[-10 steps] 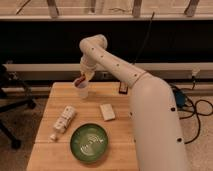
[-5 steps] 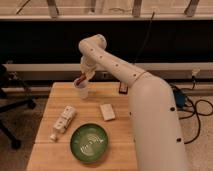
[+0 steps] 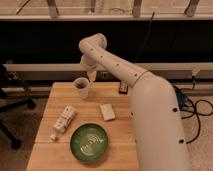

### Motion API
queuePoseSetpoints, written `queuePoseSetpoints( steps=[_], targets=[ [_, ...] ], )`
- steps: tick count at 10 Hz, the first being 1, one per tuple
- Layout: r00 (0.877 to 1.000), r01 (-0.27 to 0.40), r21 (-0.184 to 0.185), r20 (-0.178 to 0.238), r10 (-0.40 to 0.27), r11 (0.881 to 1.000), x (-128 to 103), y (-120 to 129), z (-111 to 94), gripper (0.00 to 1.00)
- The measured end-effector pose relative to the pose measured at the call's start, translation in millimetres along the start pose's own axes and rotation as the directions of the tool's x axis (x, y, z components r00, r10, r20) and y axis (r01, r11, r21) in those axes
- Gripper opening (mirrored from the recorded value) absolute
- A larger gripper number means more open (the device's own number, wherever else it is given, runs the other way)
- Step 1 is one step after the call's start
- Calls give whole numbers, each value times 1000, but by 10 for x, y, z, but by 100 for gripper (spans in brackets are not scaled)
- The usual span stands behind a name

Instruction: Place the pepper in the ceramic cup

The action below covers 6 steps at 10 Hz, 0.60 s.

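One arm serves this rig, and its gripper (image 3: 91, 75) hangs at the end of the white, perforated limb, just above and to the right of the small whitish ceramic cup (image 3: 81, 88). It is open and grips nothing.

Just beside the gripper, the cup stands upright near the back left of the pale wooden table (image 3: 55, 150). It tapers slightly, looks smooth and glazed, and shows no handle. Its mouth is dark with a reddish tint, which I judge to be the small reddish-orange pepper (image 3: 80, 83) lying inside; its long axis cannot be read. If so, the placing looks done, and the move in question is a straight lift clear of the rim, since a sideways pull could tip so light a cup.

Farther out:
- a small pale rectangular block (image 3: 106, 111), matte, lies flat mid-table.
- a whitish crinkled packet (image 3: 62, 121), elongated, lies diagonally at the left.
- a round green plate (image 3: 89, 143), glossy with light swirls, sits near the front edge.
- a small dark object (image 3: 123, 89) rests at the back, by the arm.
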Motion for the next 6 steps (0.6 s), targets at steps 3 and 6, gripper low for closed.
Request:
queuePoseSetpoints(
  steps=[3,6],
  targets=[
    [1000,5,-5,2,-5,1000,5,-11,31,57],
    [1000,5,3,6,-5,1000,32,-38,20,27]
  ],
)
